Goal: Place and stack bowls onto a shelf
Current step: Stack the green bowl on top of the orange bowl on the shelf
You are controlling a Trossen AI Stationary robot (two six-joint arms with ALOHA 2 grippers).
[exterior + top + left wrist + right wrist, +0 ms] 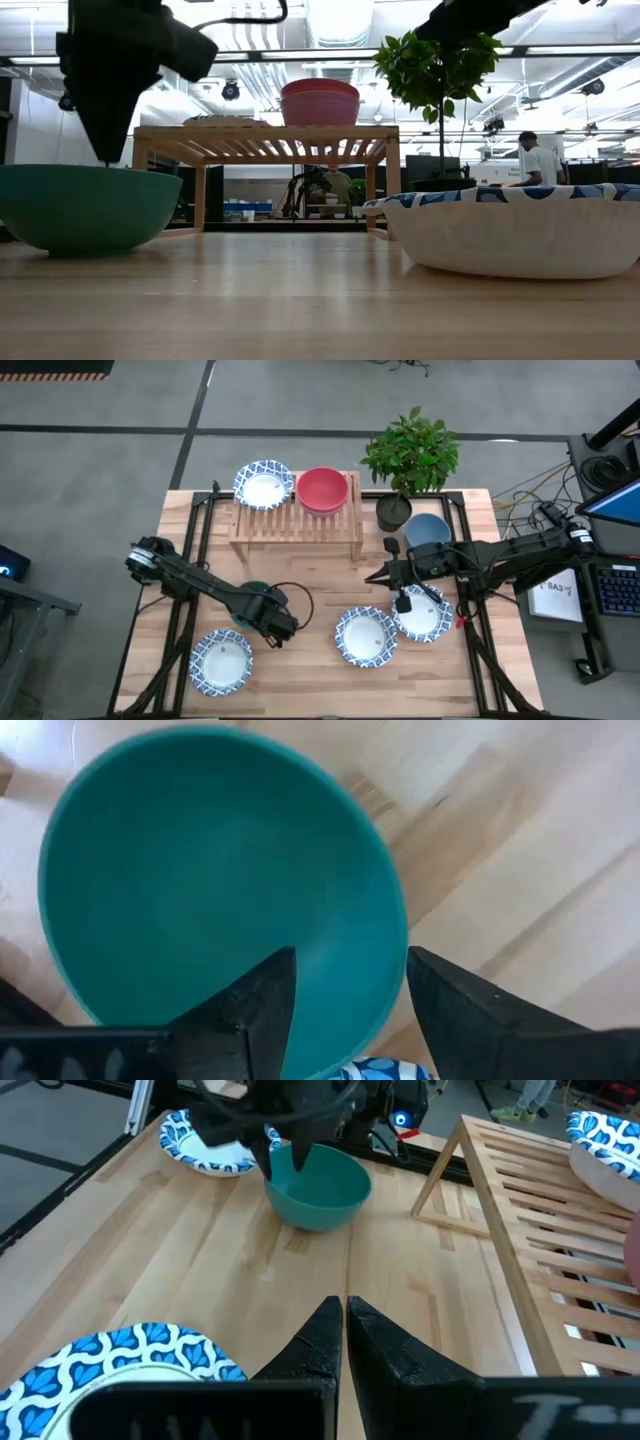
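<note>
Left gripper (345, 1010) jaws open astride green bowl (215, 880) rim; I close, lift to shelf (296, 520). Right gripper (345, 1330) shut, waiting.

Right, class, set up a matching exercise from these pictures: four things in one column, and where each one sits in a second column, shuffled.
Things:
1. red bowl
2. green bowl
3. blue bowl
4. right gripper

Places:
A. on the table beside the plant pot
B. on the shelf
C. over a patterned bowl
D. rim between the left gripper jaws

Pairs: 1-B, 2-D, 3-A, 4-C
</note>
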